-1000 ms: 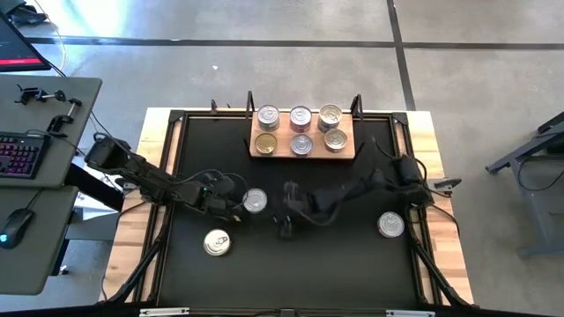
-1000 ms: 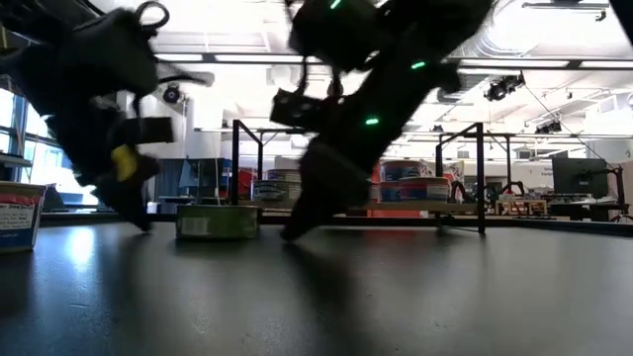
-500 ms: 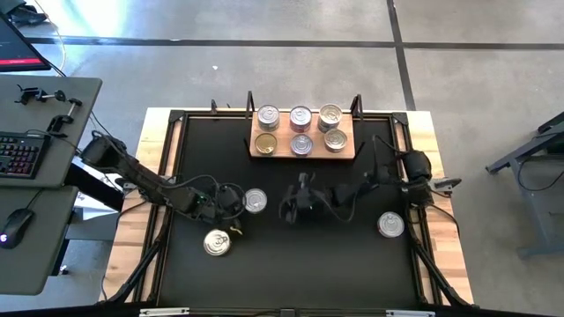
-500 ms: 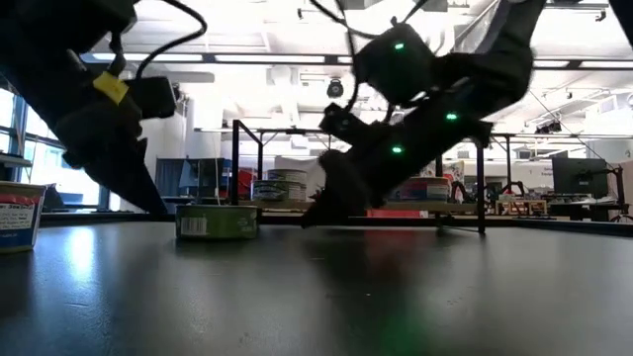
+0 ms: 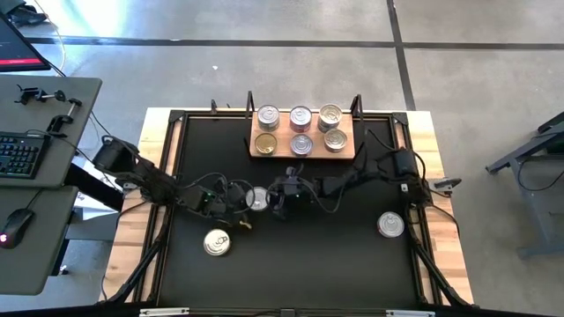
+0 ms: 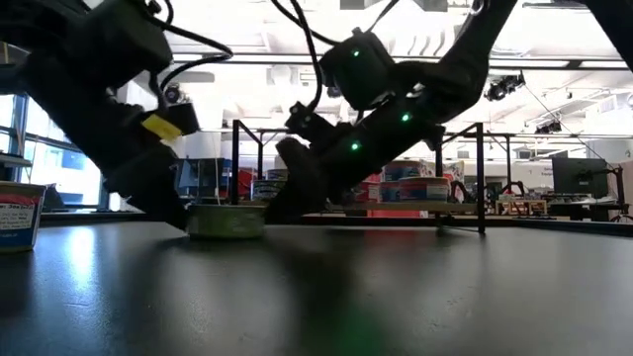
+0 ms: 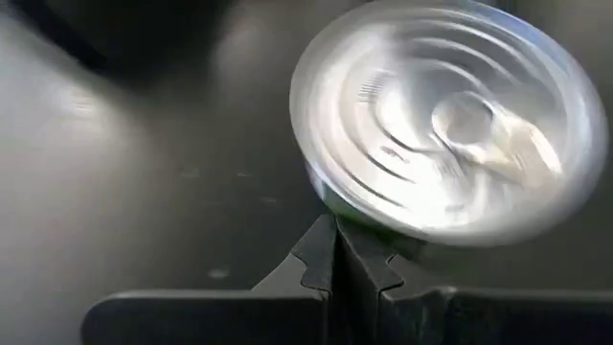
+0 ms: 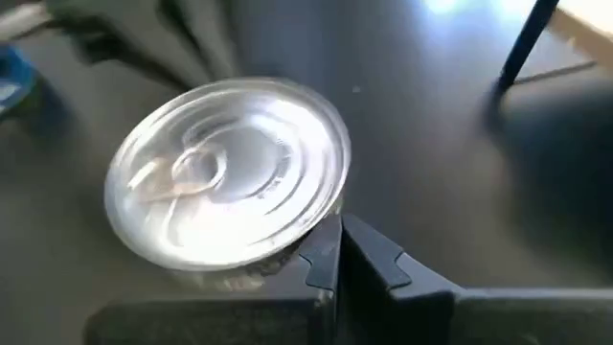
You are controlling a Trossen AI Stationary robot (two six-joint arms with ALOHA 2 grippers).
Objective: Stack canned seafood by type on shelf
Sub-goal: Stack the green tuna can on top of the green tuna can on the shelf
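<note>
Both grippers meet at one silver tin (image 5: 256, 199) mid-table, w/ the left gripper (image 5: 236, 200) on one side of it and the right gripper (image 5: 277, 201) on the opposite side. Left wrist view: the left fingers (image 7: 321, 261) are pressed together, no gap, nothing btwn them; tips sit right at the tin's (image 7: 448, 150) side wall, just below its lid rim, looks touching. Right wrist view: same story, right fingers (image 8: 369, 254) closed flat on each other, holding nothing, tips against the tin's (image 8: 228, 172) lower edge; pull-tab faces up. Low view shows the tin (image 6: 226, 220) flat on the black tabletop (image 6: 396, 297), left gripper (image 6: 163, 208) at one side, right gripper (image 6: 282, 203) at the other, both tips down near table level. So the tin is btwn the two sets of closed tips, gripped by neither. Beyond the right fingers' far side, further back, the shelf (image 5: 345, 151) carries six tins in two rows of three: back row (image 5: 300, 116), front row (image 5: 301, 143); gold-ish lid front-left (image 5: 265, 143), rest silver. Behind the left tips, nearer the table's front edge, a silver-lidded tin (image 5: 217, 242) lies apart. Well off past the right arm, near the table's right edge, a red-sided tin (image 5: 390, 224) sits alone. Low view also has a red/white tin (image 6: 20, 218) at the pic's far left edge.
</note>
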